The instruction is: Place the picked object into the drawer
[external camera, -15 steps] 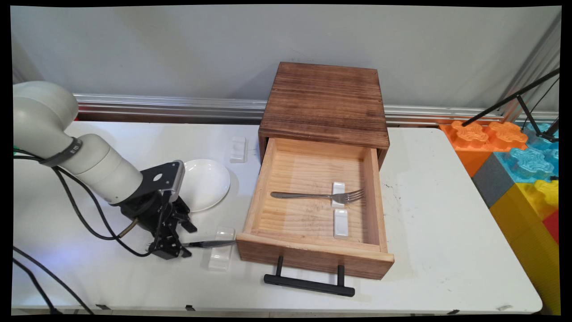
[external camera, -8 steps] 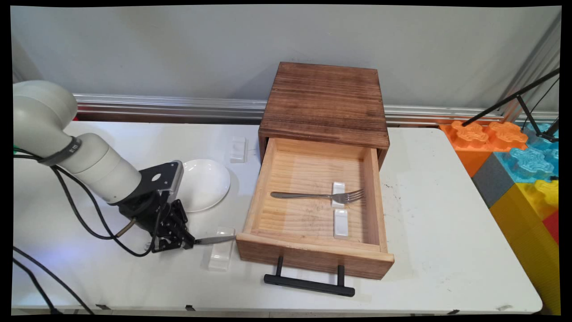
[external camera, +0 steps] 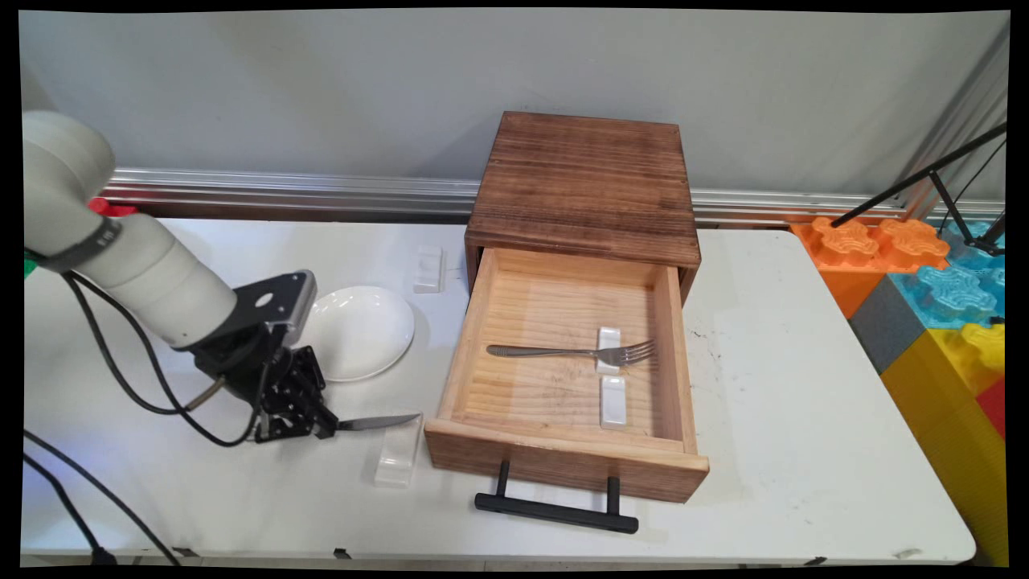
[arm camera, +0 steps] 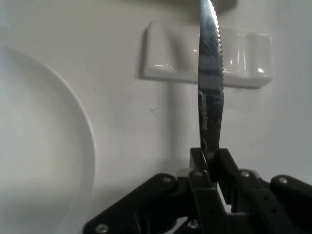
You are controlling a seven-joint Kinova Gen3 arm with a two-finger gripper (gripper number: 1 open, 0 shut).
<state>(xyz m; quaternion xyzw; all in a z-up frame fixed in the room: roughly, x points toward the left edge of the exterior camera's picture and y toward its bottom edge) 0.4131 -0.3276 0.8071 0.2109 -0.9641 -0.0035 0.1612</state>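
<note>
some brand lettering on the knife blade, starting "Roya".

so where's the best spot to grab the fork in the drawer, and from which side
Probably the handle of the fork, taken from straight above. It lies flat across the open drawer, tines propped on a white rest, handle pointing left over bare wood. The drawer walls block any sideways approach, and the middle of the handle looks to have room on both sides for fingers. The hand now grips a knife.

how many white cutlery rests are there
4: two in the open drawer, one under the fork, one nearer; one behind the plate; one below the gripper's knife.
</note>
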